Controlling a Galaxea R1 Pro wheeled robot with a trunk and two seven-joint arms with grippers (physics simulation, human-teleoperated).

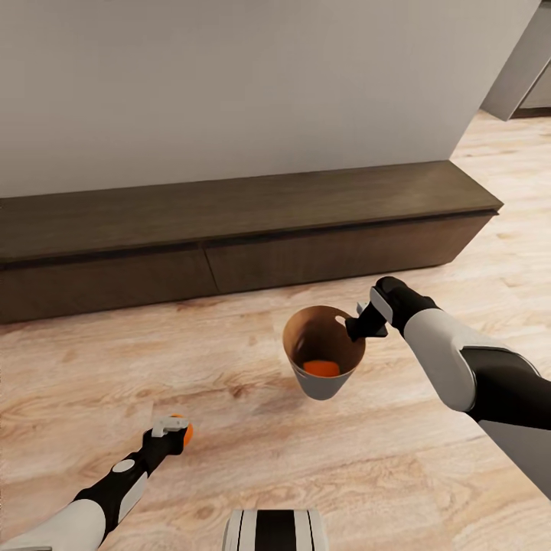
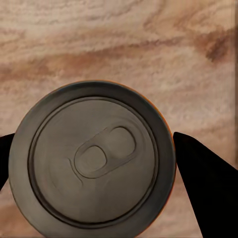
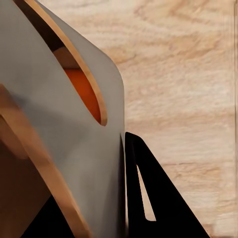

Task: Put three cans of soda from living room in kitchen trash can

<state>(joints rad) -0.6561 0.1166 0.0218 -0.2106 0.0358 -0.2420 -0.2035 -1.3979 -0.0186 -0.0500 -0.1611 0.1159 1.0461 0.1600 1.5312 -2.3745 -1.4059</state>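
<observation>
Light wood floor (image 1: 252, 459) — long dark-brown cabinet (image 1: 229, 229) against pale wall (image 1: 229, 76).

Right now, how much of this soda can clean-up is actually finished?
One orange can already lies inside the bin, which the right gripper holds by its rim, tilted, above the living room floor beside the long low cabinet. A second orange can sits between the left gripper's fingers. It still has to go in, along with a third can, and the bin belongs in the kitchen.

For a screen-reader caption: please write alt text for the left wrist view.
A round grey soda-can top with a pull tab, seen from directly above, sits between the left pincer's two black fingertips over a light wood floor.
</observation>
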